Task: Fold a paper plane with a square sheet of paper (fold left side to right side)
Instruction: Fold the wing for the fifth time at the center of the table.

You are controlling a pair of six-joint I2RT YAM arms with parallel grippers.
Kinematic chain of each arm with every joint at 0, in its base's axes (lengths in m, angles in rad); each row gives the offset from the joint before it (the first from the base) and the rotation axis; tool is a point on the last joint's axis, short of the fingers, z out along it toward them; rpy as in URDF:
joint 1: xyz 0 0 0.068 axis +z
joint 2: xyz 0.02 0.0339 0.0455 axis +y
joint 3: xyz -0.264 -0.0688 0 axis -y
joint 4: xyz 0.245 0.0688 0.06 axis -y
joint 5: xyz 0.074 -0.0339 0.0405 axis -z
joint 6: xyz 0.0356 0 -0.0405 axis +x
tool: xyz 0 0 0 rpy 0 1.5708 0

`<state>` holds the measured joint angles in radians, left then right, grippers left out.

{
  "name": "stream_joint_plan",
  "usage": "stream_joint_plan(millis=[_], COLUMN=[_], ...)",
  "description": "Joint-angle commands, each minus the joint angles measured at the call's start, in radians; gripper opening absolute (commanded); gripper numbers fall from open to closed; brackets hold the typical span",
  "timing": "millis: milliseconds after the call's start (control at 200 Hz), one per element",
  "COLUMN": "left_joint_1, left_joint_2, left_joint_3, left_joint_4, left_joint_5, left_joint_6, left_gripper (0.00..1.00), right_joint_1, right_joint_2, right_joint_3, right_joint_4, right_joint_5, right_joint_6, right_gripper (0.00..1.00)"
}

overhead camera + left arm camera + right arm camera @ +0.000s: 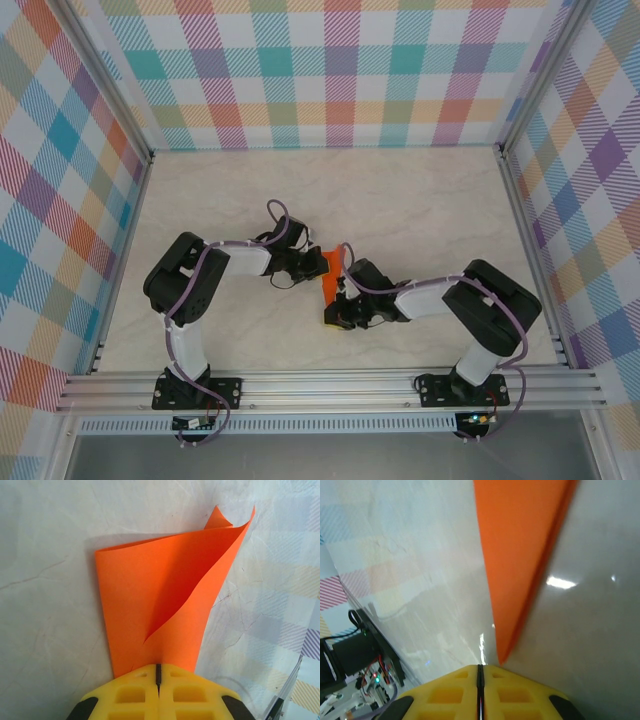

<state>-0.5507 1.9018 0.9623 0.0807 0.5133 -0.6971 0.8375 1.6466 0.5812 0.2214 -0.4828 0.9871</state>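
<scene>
We see the sheet of thin bright orange paper (330, 279) near the middle of the pale marbled worktop (420, 200), between the two arms. It is partly doubled over.

In the left wrist view the left gripper (158, 672) has its yellow fingers pressed together on one edge of the sheet (150, 595). The upper layer bellies up in a loose curl, and a far corner flicks upward. In the right wrist view the right gripper (480, 670) also has its fingers closed. A pointed corner of the sheet (520, 555) runs in at its fingertips, but its point shows free just beyond them, not pinched.

We expect this paper to weigh almost nothing and to be limp and springy. It will sag, curl back and slip if held loosely, and a hard tug between two holds could tear or crumple it. We would hold it at the very edges or corners, keeping the fold line free. We would then press flat along the worktop to set the crease.
</scene>
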Motion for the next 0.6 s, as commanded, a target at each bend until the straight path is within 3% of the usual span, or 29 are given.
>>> stream_joint_plan(millis=[0, 145, 255, 595], left_joint_1=[0.021, 0.021, 0.021, 0.021], left_joint_2=[0.042, 0.038, 0.038, 0.035], left_joint_3=[-0.005, -0.008, -0.01, -0.013], left_joint_4=[-0.051, -0.049, -0.041, -0.043], left_joint_5=[-0.098, -0.097, -0.095, -0.095], left_joint_6=[0.02, 0.022, 0.018, 0.017], left_gripper=[0.02, 0.02, 0.02, 0.02], right_joint_1=[-0.025, -0.144, -0.227, -0.231], right_joint_2=[-0.076, -0.191, -0.163, 0.063], right_joint_3=[0.005, 0.046, 0.063, 0.201], right_joint_4=[-0.1, -0.212, -0.175, -0.039], right_joint_5=[-0.047, -0.022, -0.011, 0.054], right_joint_6=[-0.016, -0.105, -0.123, -0.122], right_gripper=[0.11, 0.15, 0.14, 0.12])
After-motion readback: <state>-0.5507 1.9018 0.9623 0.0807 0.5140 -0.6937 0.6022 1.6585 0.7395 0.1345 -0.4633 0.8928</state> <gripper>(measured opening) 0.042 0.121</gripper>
